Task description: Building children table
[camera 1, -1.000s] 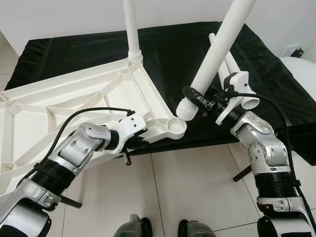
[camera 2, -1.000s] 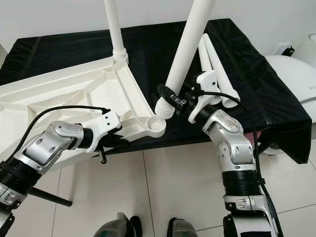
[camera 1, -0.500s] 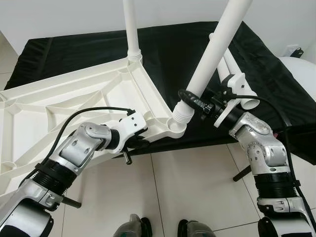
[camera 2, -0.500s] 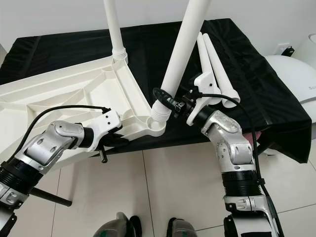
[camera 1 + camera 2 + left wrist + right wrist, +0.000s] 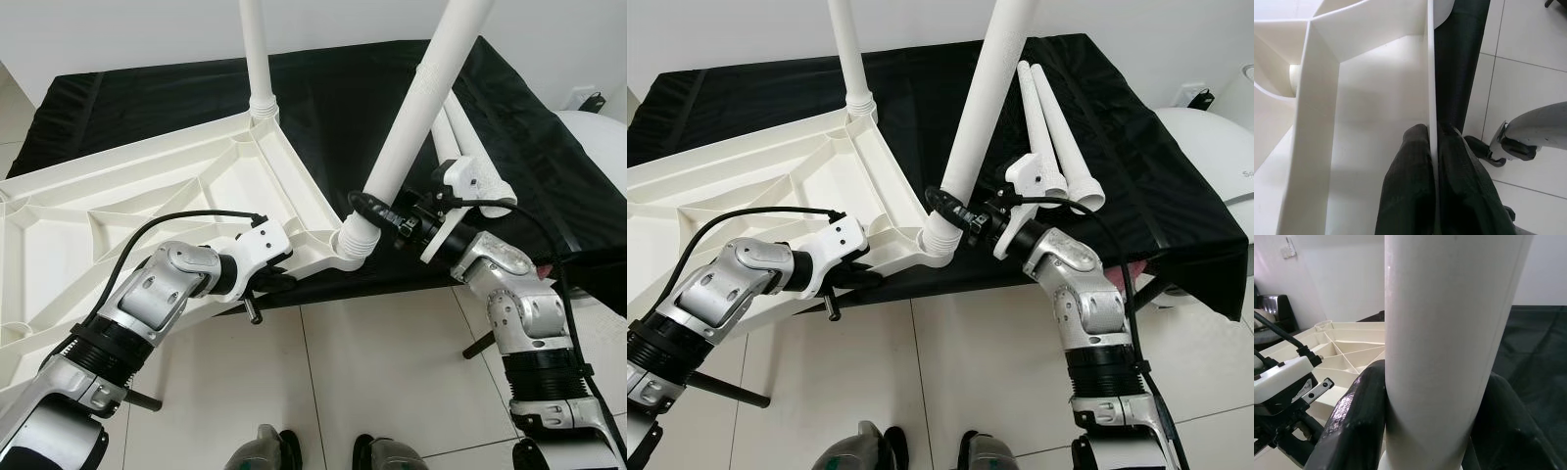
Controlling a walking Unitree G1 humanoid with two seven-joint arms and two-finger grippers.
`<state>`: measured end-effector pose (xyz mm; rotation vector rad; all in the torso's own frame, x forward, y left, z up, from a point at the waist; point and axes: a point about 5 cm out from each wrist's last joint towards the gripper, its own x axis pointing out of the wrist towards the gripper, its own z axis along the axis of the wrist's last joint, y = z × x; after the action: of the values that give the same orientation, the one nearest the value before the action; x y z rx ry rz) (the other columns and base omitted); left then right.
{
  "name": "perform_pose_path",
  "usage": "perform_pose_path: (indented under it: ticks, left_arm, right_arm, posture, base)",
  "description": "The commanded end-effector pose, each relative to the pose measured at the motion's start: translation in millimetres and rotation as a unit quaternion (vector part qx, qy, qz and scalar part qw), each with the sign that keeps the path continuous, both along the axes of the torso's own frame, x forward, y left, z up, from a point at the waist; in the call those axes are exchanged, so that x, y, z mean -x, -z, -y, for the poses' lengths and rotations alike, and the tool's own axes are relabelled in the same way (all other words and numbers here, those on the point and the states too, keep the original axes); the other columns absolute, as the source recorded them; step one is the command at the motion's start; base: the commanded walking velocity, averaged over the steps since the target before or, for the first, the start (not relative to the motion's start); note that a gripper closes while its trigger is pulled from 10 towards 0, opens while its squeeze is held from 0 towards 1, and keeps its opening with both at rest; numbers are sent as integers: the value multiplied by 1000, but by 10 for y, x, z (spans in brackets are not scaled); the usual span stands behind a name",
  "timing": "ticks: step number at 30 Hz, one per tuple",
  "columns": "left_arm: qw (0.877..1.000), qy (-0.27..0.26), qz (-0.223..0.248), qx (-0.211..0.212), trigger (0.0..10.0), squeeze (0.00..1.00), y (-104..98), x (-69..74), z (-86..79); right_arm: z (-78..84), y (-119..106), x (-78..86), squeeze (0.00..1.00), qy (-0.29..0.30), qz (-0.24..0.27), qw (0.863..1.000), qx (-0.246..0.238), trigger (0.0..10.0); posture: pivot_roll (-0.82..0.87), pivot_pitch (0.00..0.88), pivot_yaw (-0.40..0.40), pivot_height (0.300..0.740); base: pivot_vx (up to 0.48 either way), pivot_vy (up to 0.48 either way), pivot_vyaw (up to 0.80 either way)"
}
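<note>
1. Right gripper (image 5: 377, 211) is clamped round the lower end of a white table leg (image 5: 416, 111), whose ribbed tip sits at the corner socket (image 5: 345, 245) of the upturned white tabletop (image 5: 147, 211).
2. Left gripper (image 5: 1433, 161) pinches the tabletop's thin rim between its two black fingers (image 5: 1410, 161), bracing the panel where it overhangs the black-draped work surface (image 5: 343, 108).
3. Risk one: the leg leans well off the socket's axis. If it is pushed or twisted at that tilt, I judge it could cross-thread or jam rather than seat.
4. Risk two: the rim is thin and smooth, so force from the leg may slide the panel out of the left pinch and tip it toward the floor.
5. Risk three: the long leg gives leverage above the grasp, so it could rotate within the right fingers.
6. One leg (image 5: 257, 59) already stands upright at the far corner; two spare legs (image 5: 1050, 127) lie on the cloth near the right arm, where a swing could roll them off.
</note>
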<state>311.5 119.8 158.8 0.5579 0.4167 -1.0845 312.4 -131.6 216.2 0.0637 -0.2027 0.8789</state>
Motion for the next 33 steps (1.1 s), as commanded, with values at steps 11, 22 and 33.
perform_pose_path:
  ticks: [11,22,33]
  left_arm:
    - [999,-19,-23,-23,10000,0,129,38,-95]
    - [999,-13,-25,-22,10000,0,131,66,-84]
    - [999,-10,-25,-23,10000,0,126,85,-82]
  right_arm:
    - [-39,9,-69,0,-3,5,1000,-4,10000]
    - [-80,37,-98,0,-7,6,1000,-8,10000]
    - [-77,82,-128,0,-8,6,1000,4,10000]
  posture:
    - [-62,151,37,740]
    - [-61,151,38,740]
    - [-58,155,38,740]
  base:
    - [0,0,0]
    - [0,0,0]
    - [0,0,0]
